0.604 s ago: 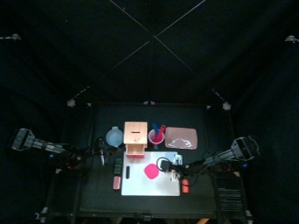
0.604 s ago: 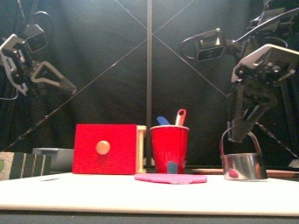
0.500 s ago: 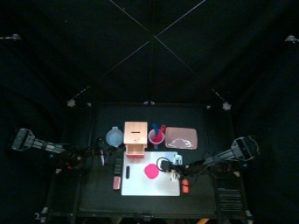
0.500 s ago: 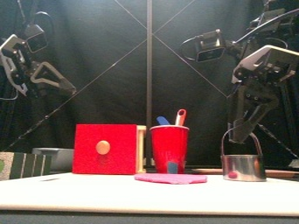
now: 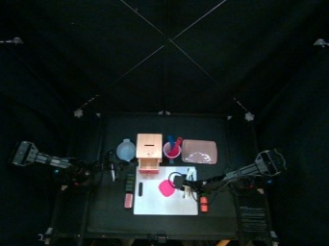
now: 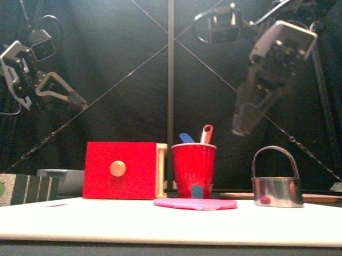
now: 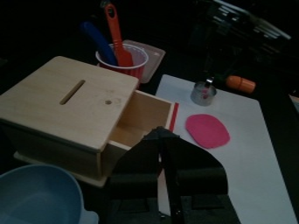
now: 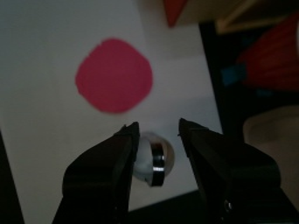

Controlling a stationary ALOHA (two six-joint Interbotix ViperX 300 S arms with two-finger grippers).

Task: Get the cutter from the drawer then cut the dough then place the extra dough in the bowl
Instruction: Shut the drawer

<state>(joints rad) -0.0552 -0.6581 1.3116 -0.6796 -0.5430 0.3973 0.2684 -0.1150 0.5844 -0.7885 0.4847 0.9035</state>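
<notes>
Cutter (image 6: 275, 182): metal, wire handle upright, standing free on the white cutting board (image 7: 251, 162), near the pink dough (image 7: 207, 131) but not touching it.
Right end effector (image 8: 156, 129): hangs above the cutter, jaws apart, holding nothing.
Left end effector (image 7: 163, 144): jaws together, empty, before the wooden box (image 7: 65, 105).
Drawer (image 7: 140, 124): pulled out.
Bowl (image 7: 33, 199): beside the box, on the worktop.

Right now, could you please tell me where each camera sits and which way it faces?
Top: high overhead, facing down on the white board; both arms show.
Front: table's front edge, level toward wooden box, red cup, cutter; right tool above.
Left wrist: on left arm, past left tool toward wooden box and dough.
Right wrist: on right arm, down past right tool onto the cutter.
Shared: both wrist views show dough and cutter.
</notes>
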